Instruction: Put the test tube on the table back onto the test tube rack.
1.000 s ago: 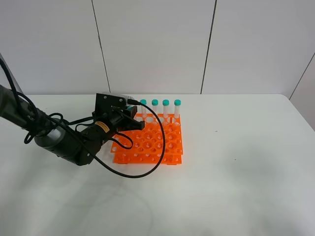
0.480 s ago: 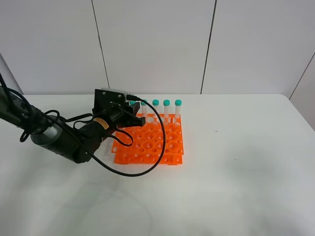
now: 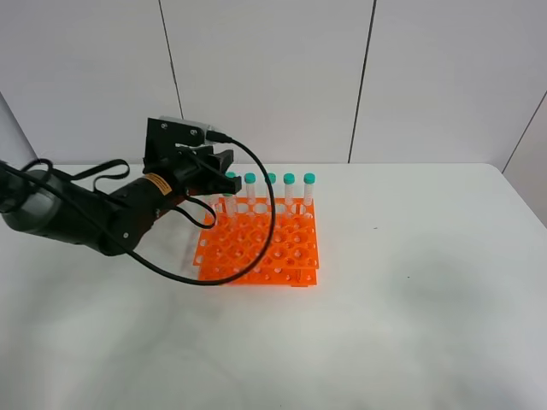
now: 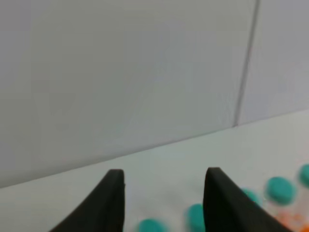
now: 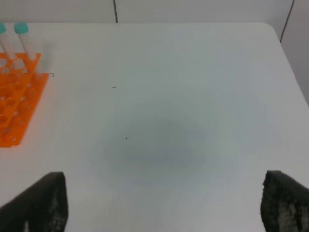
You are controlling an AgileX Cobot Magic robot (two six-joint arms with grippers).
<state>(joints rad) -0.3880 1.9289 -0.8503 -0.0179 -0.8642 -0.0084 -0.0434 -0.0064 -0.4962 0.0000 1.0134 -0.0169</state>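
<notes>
1. The left gripper (image 3: 224, 171) hangs above the far left corner of the test tube rack (image 3: 259, 241). In the left wrist view its two dark fingers (image 4: 112, 200) stand apart with a clear gap and nothing between them; the blurred teal caps lie below and beyond the tips.

2. The right gripper (image 5: 161, 205) is spread wide in its own wrist view. Only the two finger ends show at the picture's lower corners, above bare table (image 5: 164, 96), and they hold nothing.

3. The rack is bright orange and sits flat on the white table, toward its far left part.

4. Five clear tubes with teal caps stand upright in a row along the rack's far edge. The leftmost one, the test tube (image 3: 230, 195), is seated in the rack, directly beneath the left gripper.

5. From the high camera the gripper seems to be just clear of that tube's cap, though the angle makes contact hard to rule out.

6. The other four tubes (image 3: 290, 191) stand evenly spaced to its right, reaching the rack's far right corner. The nearer rows of holes are mostly empty.
</notes>
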